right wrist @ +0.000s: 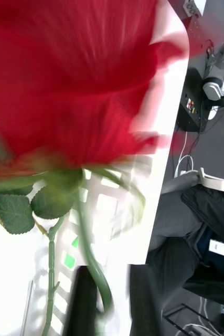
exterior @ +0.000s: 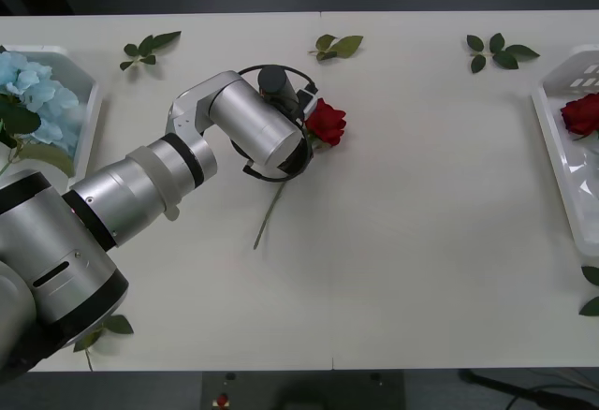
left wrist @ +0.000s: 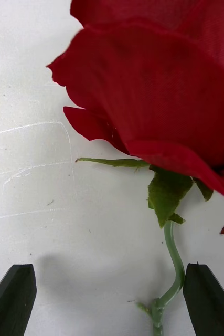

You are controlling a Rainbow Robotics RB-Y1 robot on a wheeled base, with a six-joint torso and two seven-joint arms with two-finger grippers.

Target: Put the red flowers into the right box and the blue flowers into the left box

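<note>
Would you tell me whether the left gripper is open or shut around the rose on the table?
Open: the left gripper has its fingers spread apart, the rose's stem near one, ungripped.

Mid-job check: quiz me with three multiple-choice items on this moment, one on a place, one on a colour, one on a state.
1. The loose red flower lies: A on the table at the left gripper; B in the left box; C in the right box.
2. Flowers in the left box are: A red; B blue; C yellow.
3. The left gripper's jaws are: A shut on the stem; B shut on a leaf; C open.
A: the front view shows it mid-table. B: blue flowers lie in it. C: the jaws stand apart, stem between.
</note>
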